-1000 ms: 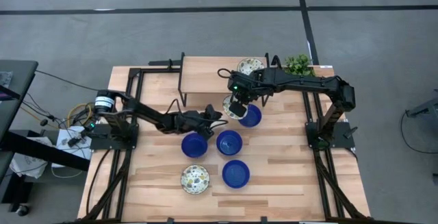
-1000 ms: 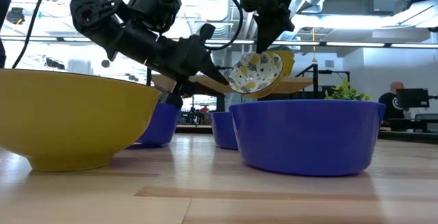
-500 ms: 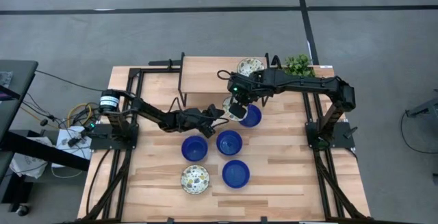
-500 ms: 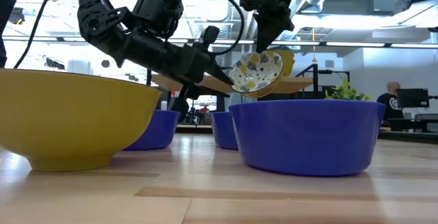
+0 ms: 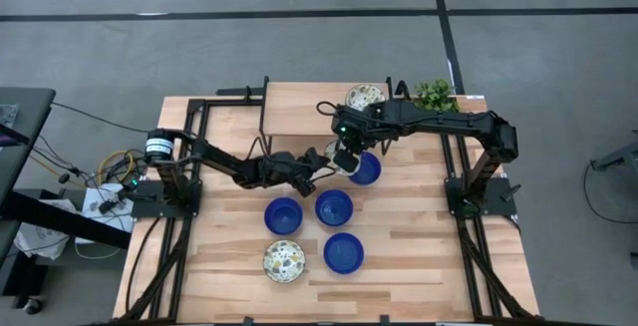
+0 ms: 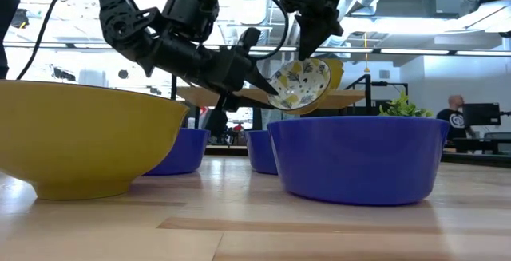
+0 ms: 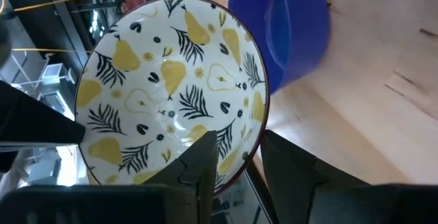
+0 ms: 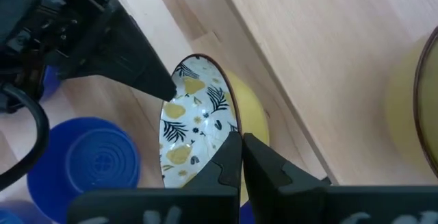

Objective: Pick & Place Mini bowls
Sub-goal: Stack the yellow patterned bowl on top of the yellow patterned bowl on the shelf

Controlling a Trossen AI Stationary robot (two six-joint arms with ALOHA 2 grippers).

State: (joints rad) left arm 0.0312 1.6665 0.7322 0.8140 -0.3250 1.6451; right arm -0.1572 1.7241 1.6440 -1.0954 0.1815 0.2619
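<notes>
- The right gripper (image 8: 241, 157) pinches the rim of the patterned bowl (image 7: 171, 94) (tilted, in the air).
- The left gripper (image 7: 239, 157) has its open fingers astride that rim.

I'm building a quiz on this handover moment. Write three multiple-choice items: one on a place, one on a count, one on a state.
1. Where is the pear-patterned round glossy bowl?
A. Lying flat on the floor
B. In the air above the wooden table
C. Nested inside a blue bowl

2. How many glossy blue round bowls does the high view show?
A. Two
B. Four
C. Six

3. What is the state of the right hand?
A. Shut on the patterned bowl's rim
B. Wide open and away from every bowl
C. Shut on the plant

Key:
1 B, since the low view shows the bowl tilted, well clear of the tabletop.
2 B, since four blue bowls sit on the table.
3 A, since the right wrist view shows its fingers pinching the rim.
</notes>
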